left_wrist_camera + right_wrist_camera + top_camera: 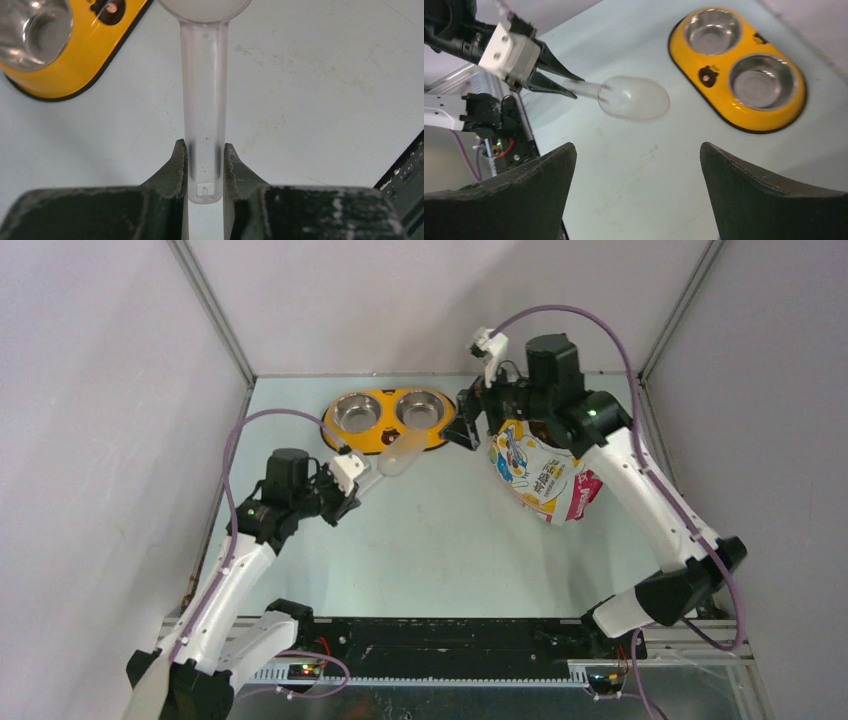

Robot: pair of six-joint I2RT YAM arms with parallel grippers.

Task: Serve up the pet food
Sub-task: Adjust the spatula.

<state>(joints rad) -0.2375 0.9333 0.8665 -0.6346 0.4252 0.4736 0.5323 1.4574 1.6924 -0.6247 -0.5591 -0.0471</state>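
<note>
The glossy yellow-white-pink bag [540, 475] with a cartoon cat stands at the right of the table, under my right arm. Some brown pet food shows in the bag's open top. My left gripper [352, 492] [205, 150] is shut on the handle of the translucent scoop [405, 453] [204, 100], whose empty bowl [634, 97] hovers just in front of the yellow feeder [330, 420]. My right gripper [462, 422] [636, 147] is open with nothing between its fingers, between the bag's top and the feeder's right end.
The yellow double-bowl feeder [689, 65] [65, 80] lies at the back, left of centre, both steel bowls empty. Grey walls close in the table on three sides. A black rail [450, 640] runs along the near edge between the arm bases.
</note>
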